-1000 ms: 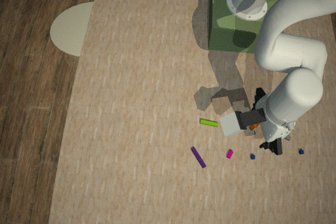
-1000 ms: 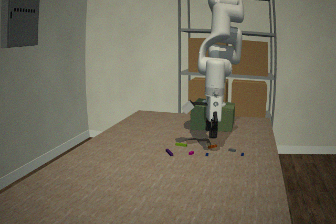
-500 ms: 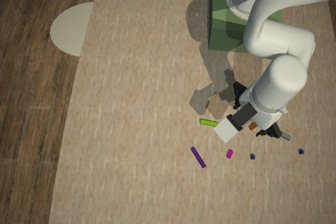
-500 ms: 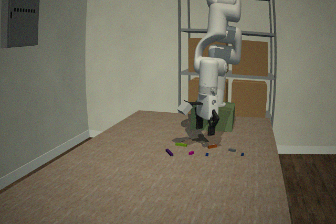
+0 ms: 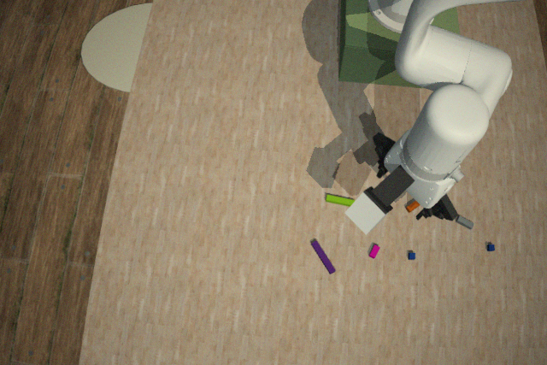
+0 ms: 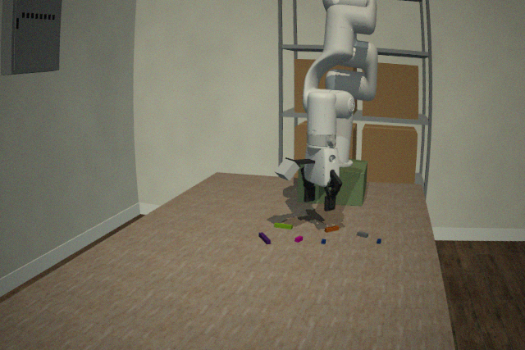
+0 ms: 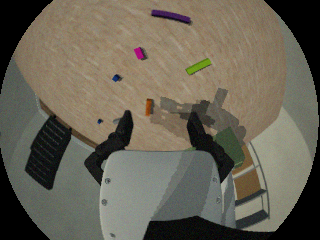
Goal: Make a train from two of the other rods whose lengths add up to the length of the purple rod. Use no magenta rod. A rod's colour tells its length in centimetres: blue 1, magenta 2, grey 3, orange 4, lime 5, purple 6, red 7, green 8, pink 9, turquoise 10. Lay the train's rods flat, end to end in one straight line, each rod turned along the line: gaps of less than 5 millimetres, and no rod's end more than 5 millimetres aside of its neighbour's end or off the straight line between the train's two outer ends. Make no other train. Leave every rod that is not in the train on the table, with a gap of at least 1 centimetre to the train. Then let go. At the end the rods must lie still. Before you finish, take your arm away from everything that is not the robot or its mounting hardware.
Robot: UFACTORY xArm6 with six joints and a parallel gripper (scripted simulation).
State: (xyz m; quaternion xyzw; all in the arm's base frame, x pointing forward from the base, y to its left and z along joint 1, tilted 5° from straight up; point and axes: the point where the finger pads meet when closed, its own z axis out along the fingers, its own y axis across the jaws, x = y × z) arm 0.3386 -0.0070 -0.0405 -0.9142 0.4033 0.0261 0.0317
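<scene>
1. The gripper (image 6: 321,198) hangs spread wide and empty above the orange rod (image 6: 331,229).
2. The purple rod (image 6: 264,238) lies far left of the orange rod.
3. The lime rod (image 6: 282,225) lies between them, with the magenta rod (image 6: 298,238) nearer the camera.

A grey metal shelf rack (image 6: 280,84) stands against the back wall, behind the far end of the table (image 6: 212,287). Brown cardboard boxes (image 6: 390,153) fill its lower shelves. Well to the left of the rack, a grey electrical cabinet (image 6: 30,24) hangs on the side wall. Dark wooden floor (image 6: 483,287) lies right of the table.
</scene>
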